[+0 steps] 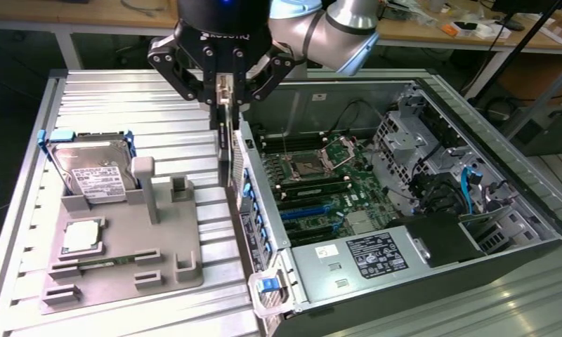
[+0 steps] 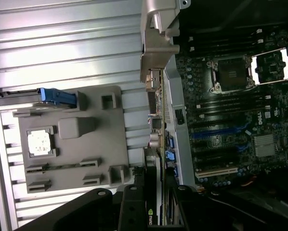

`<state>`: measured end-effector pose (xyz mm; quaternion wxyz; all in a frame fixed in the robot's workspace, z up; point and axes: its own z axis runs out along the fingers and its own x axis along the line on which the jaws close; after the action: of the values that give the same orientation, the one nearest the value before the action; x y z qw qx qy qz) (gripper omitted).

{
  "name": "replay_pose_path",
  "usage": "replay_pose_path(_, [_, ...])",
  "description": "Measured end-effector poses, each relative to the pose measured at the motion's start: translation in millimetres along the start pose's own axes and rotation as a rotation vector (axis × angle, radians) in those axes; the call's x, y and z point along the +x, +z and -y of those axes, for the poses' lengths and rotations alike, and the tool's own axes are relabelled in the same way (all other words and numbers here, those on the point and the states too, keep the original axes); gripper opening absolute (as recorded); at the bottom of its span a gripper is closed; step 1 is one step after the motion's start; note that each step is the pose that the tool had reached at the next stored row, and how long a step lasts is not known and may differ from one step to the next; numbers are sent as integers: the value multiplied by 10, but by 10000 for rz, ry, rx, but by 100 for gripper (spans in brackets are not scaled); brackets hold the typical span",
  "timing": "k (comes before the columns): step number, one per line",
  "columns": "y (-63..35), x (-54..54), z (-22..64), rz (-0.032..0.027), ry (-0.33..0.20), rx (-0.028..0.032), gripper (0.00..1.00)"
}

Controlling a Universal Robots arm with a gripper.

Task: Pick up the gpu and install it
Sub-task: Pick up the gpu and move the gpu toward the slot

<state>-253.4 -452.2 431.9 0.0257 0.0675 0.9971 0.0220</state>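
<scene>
The gpu [image 1: 227,151] hangs edge-on and upright, a slim dark card with a silver strip. My gripper [image 1: 227,102] is shut on its top edge, the black fingers [image 1: 183,74] angled in from both sides. The card hovers over the rear wall of the open computer case [image 1: 506,210], between the grey fixture tray [image 1: 201,267] and the motherboard [image 1: 323,179]. In the wrist view the gpu [image 2: 150,214] shows a green logo on its black face between my gripper [image 2: 152,204] fingers. Its far end lies over the case's rear edge, beside the expansion slots [image 2: 216,144].
The tray carries a silver hard drive [image 1: 93,172] in a blue-clipped holder, a processor chip [image 1: 82,235] and a memory stick [image 1: 98,263]. Inside the case are a drive cage [image 1: 412,137], cables and a power supply [image 1: 365,256]. Everything rests on a ribbed metal table [image 1: 131,105].
</scene>
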Motion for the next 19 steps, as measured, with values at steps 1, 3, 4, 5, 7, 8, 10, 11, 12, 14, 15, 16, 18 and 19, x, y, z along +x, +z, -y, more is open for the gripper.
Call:
replay_pose_path(1, [0, -6, -1, -1, 0, 1, 27])
replay_pose_path(3, [1, -17, -2, 0, 0, 1, 27])
replay_pose_path(4, [1, -26, -4, 0, 0, 1, 27])
replay_pose_path(5, [2, -33, -4, 0, 0, 0, 27])
replay_pose_path(7, [2, -45, -6, 0, 0, 1, 27])
replay_pose_path(8, [3, -53, -7, 0, 0, 1, 27])
replay_pose_path(10, [3, -62, -8, 0, 0, 1, 27])
replay_pose_path(11, [3, -67, -9, 0, 0, 0, 27])
replay_pose_path(12, [3, -71, -10, 0, 0, 1, 27])
replay_pose_path(14, [4, -80, -11, -1, 0, 1, 27])
replay_pose_path(15, [5, -92, -12, 0, 0, 0, 27])
replay_pose_path(16, [5, -100, -13, 0, 1, 0, 27])
replay_pose_path(18, [6, -110, -15, 0, 0, 1, 27])
replay_pose_path(19, [6, -115, -16, -1, 0, 1, 27])
